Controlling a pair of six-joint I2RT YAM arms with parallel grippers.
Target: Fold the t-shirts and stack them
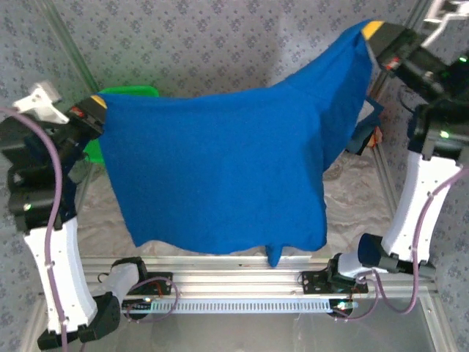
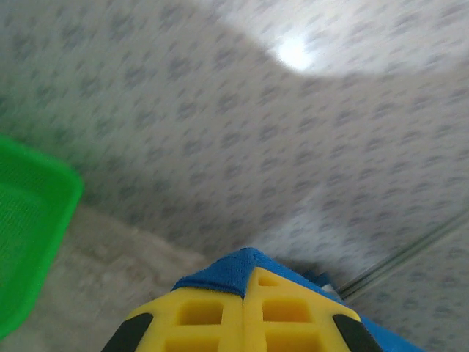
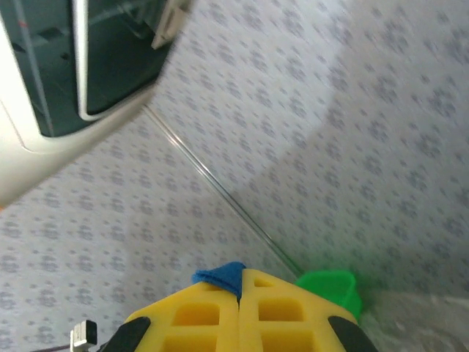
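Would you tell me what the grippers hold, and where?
The blue t-shirt: left gripper pinches one end of its top edge, right gripper the other.

You are in a robot lab: a metal frame (image 1: 234, 282), loose wires (image 1: 48, 242) and dotted cloth walls (image 1: 220, 44) all round.

Hidden behind the blue t-shirt (image 1: 220, 161): most of the green basket (image 1: 132, 91) and the middle of the table (image 1: 359, 194). Peeking out at its right side: dark blue cloth (image 1: 364, 123) with a bit of orange, too covered to tell what. Left wrist view, cut off at the bottom: 2 yellow fingers (image 2: 198, 315). Right wrist view, blurry, cut off top left: a white thing (image 3: 29, 158).
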